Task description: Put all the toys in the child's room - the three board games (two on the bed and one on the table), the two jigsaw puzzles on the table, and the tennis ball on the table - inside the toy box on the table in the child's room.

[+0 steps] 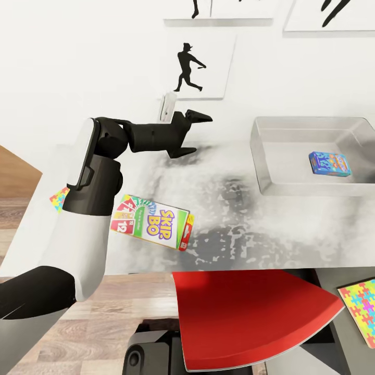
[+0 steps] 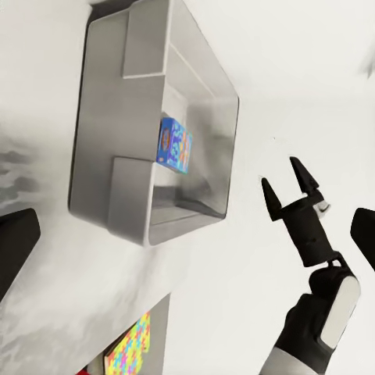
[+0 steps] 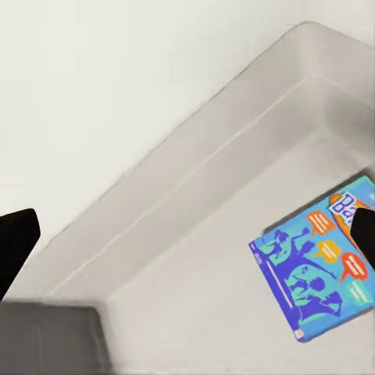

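The left arm (image 1: pixel 99 172) covers one end of the Skip-Bo box (image 1: pixel 152 222) and most of a jigsaw puzzle (image 1: pixel 59 199) at the table's edge. Another puzzle (image 1: pixel 362 308) is cut off by the frame.

We see a mottled grey table (image 1: pixel 229 219) (stone-like, matt), a smooth grey toy box (image 1: pixel 271 156), glossy card on the Skip-Bo box (image 1: pixel 153 221), wood floor (image 1: pixel 130 302).

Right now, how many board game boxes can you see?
2. A blue game box lies inside the grey toy box; the Skip-Bo box lies near the table's front edge. Others may be hidden.
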Tool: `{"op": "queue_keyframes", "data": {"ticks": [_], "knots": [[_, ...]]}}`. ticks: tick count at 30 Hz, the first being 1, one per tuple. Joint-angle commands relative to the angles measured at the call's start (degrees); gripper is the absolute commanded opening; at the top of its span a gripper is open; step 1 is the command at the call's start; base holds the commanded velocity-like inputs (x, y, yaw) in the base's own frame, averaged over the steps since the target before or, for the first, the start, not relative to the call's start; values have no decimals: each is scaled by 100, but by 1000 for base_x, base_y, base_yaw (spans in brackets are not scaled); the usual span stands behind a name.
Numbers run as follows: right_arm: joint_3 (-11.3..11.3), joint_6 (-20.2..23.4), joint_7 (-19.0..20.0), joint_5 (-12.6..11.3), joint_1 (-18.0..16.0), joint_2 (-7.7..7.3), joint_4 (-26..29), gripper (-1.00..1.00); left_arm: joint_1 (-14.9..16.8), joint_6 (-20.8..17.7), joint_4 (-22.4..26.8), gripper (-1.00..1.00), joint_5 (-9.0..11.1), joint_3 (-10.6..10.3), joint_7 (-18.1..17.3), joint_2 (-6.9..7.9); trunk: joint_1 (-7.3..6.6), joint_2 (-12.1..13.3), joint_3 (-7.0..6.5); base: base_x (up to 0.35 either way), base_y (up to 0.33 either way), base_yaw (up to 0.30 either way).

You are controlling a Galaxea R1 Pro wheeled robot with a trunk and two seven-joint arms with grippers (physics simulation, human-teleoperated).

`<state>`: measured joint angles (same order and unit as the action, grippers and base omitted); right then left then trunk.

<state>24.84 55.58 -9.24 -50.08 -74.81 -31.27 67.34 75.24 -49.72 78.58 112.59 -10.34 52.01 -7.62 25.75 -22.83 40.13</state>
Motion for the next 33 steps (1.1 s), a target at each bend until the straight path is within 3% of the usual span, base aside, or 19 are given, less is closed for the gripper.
{"op": "queue_keyframes", "data": {"ticks": [1,12,19,21,33], "knots": [[5,101,-39,-104,131,-3,217,100,-23,-1,44,100,46,5,53,-3,4,-9,7,0,0,0],[15,360,23,-607,1017,-10,1154,100,-128,3,219,100,36,5,23,16,4,-9,7,-122,0,0],[2,405,32,-743,1331,-7,1536,100,-143,-1,243,100,41,5,15,31,4,-9,7,-277,0,0],[-22,416,35,-793,1582,1,1851,100,-154,-2,269,100,43,5,6,43,4,-9,7,-136,0,0],[-30,442,32,-808,1703,0,1976,100,-158,-2,279,100,44,5,7,49,4,-9,7,-34,0,0]]}}
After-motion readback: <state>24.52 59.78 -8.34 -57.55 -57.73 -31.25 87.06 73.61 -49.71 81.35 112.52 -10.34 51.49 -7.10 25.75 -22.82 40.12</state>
